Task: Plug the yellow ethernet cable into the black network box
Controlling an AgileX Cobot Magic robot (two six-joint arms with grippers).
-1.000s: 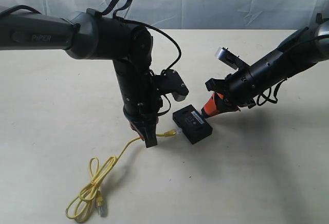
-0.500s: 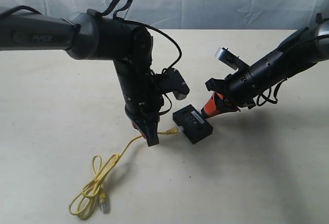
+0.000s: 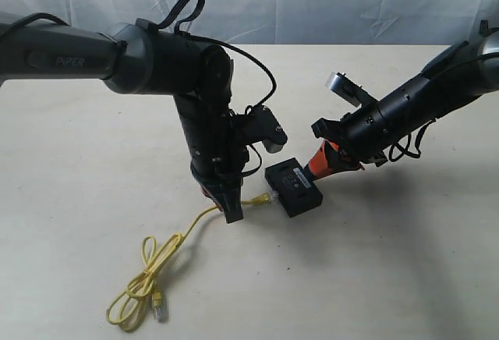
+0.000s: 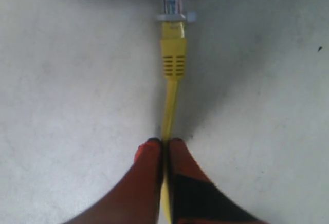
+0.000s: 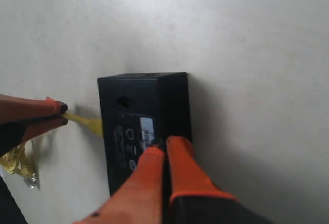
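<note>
At black network box (image 3: 295, 190): left hand (image 4: 165, 143) tight on yellow ethernet cable (image 4: 174, 62), right hand (image 5: 163, 144) pressed together

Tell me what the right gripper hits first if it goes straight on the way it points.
The black network box: the right gripper, jaws closed, points at its labelled face, and the tips look to be touching it.

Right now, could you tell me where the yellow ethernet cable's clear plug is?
The clear plug lies just right of centre in the exterior view, tip at the flat black plastic network box, with the left tool pinching its cord.
</note>
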